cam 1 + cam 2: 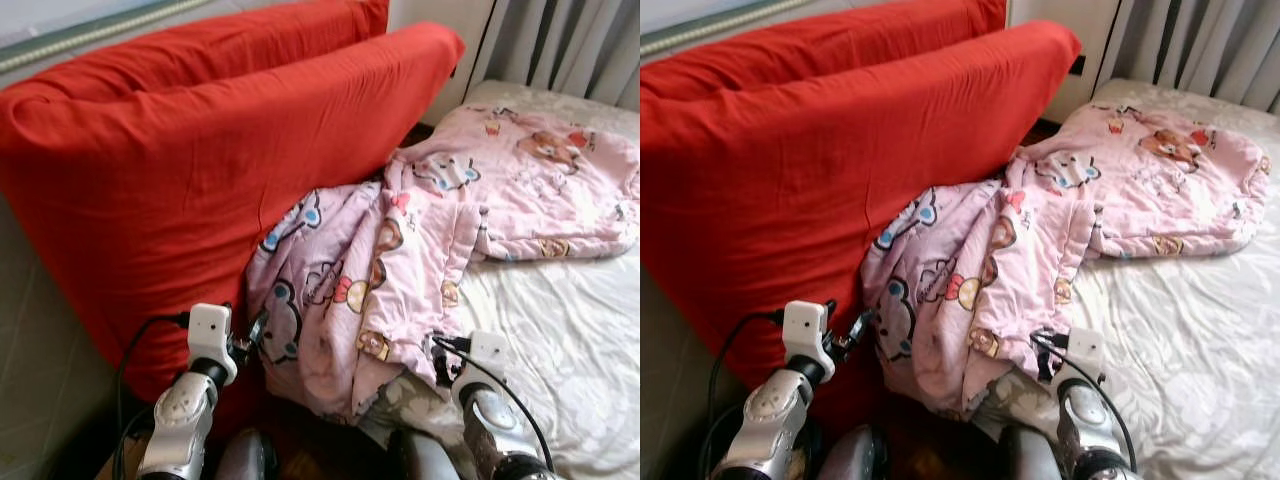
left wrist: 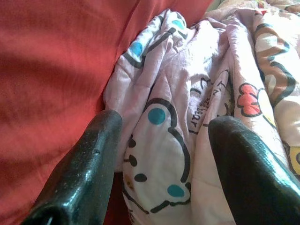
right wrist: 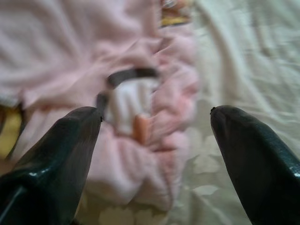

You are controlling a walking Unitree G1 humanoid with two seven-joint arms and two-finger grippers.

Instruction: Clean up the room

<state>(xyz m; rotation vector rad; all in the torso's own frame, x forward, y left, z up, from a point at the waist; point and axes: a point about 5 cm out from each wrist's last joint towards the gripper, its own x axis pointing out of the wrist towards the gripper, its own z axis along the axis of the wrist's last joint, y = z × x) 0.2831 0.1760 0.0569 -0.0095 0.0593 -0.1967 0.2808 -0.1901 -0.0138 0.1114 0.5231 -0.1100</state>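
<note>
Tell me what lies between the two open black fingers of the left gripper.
In the left wrist view, a fold of the pink cartoon-print quilt bulges between the left gripper's spread fingers, beside the big red cushion.

Landmark: pink cartoon blanket [image 1: 400,270], crumpled, spilling off the bed edge toward the floor. Hard against its left side, a big red cushion [image 1: 180,170], leaning, leaving no gap between. Behind the blanket's far end, grey curtains [image 1: 570,45], closing that side off. Right of the blanket, bare pale sheet [image 1: 570,330], flat and open, ample passage. Left gripper [image 2: 161,140] spread wide at the blanket's left fold, red cushion pressing close alongside. Right gripper [image 3: 154,140] spread at the blanket's lower right edge, open sheet beside it.
</note>
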